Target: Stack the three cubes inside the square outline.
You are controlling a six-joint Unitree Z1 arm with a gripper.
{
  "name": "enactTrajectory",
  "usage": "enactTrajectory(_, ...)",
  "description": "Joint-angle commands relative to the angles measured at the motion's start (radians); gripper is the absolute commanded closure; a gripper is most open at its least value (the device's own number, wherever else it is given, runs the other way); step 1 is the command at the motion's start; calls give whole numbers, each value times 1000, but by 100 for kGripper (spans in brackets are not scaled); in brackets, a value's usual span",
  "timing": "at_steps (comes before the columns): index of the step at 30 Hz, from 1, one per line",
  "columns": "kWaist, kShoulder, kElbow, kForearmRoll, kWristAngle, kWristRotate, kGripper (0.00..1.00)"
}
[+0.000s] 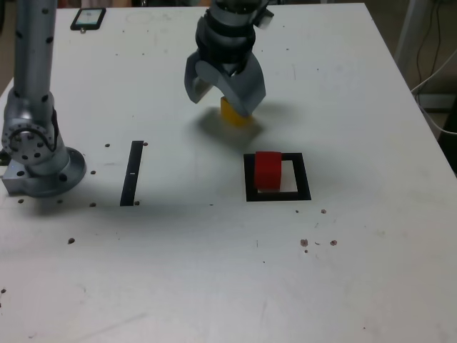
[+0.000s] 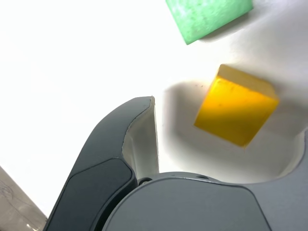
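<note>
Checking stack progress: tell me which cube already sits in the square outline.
The red cube; it stands inside the square outline. The yellow cube lies outside it under the pincer, the green cube beyond.

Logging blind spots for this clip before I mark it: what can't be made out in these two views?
- Green cube: absent from the exterior view, presumably behind the gripper; cut by the wrist view's edge.
- Yellow cube: mostly hidden by the gripper in the exterior view.
- Square outline: its far edge partly hidden behind the red cube.
- Dark object at the table's far edge: too small to identify.
</note>
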Motion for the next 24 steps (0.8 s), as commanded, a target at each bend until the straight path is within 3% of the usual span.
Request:
enactTrajectory(1, 2, 14, 0, -12, -13, -1, 6)
enactTrajectory(19, 10, 52, 3, -65, -83, 37, 20)
enactTrajectory(24, 22, 61, 9, -95, -84, 37, 25)
